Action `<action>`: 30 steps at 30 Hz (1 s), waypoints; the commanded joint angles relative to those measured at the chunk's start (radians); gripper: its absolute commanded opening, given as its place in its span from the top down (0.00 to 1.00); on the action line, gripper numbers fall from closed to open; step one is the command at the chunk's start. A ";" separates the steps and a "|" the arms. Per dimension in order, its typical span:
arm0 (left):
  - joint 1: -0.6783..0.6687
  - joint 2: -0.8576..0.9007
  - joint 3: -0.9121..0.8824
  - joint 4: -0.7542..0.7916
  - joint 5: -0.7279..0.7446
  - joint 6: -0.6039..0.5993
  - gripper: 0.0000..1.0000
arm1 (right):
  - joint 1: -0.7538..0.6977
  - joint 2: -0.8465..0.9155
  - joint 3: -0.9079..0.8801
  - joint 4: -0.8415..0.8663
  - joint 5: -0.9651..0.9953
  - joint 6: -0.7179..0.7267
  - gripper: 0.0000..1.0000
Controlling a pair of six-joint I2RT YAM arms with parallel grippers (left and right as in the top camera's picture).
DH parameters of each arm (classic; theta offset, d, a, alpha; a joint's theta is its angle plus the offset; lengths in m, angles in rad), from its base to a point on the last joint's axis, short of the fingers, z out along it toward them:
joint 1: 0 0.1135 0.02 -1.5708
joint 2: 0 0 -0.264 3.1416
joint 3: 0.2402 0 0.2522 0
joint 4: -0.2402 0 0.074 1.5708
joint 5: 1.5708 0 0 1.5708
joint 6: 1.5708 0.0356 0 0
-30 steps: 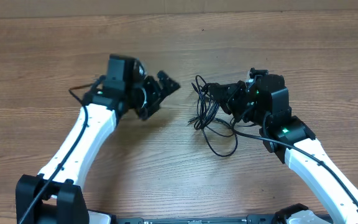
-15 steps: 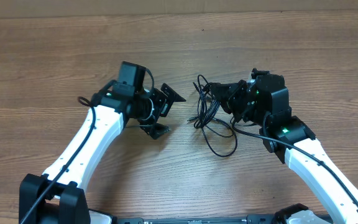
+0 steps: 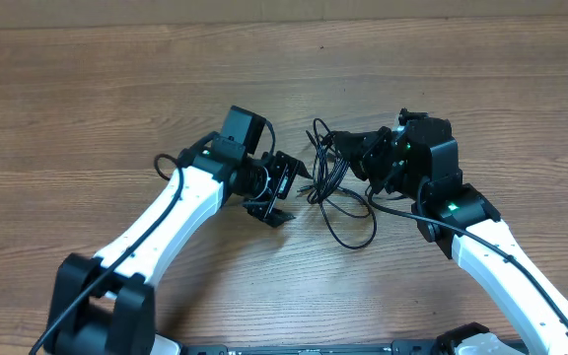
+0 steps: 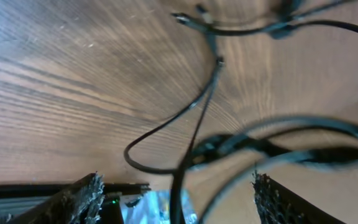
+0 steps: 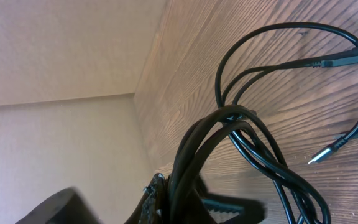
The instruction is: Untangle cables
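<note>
**Overhead.** The cables hang as one small knot of black loops above the table, mid-table between the two arms. The right fingers are clenched on the knot's upper right part. The left fingers are spread wide, just beside the knot's left edge and holding nothing. Judgement: the step in hand is to take a second grip for a pull-apart. It is best to close on a single outer strand rather than the mass, then draw left while the right side anchors.

**Left wrist.** The left fingers stand released, with the cables running across the gap. One thin strand curves out to a free bend on the left, and thicker blurred loops cross nearer the camera. A plug end lies at the top. The lone strand looks the cleanest target. Taking two crossed strands together would likely tighten the knot.

**Right wrist.** The right fingers grasp the cables, several strands bunched together, with one wrapped over the bunch. Two loops fan out over the table. A bare-tipped plug and a longer plug lie free at the right. The cords are thin, glossy and limp.
</note>
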 commanded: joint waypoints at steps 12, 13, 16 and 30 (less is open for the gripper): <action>-0.010 0.168 0.009 0.133 0.232 -0.069 0.29 | 0.005 -0.008 0.008 0.007 -0.011 0.003 0.96; -0.010 0.169 0.009 0.133 0.235 -0.068 0.30 | 0.005 -0.008 0.008 0.007 -0.011 0.003 0.96; -0.010 0.169 0.009 0.133 0.236 -0.064 0.30 | 0.005 -0.008 0.008 0.007 -0.011 0.003 0.96; 0.112 0.157 0.009 0.087 0.320 0.423 0.29 | 0.005 -0.008 0.008 0.015 0.026 0.037 0.96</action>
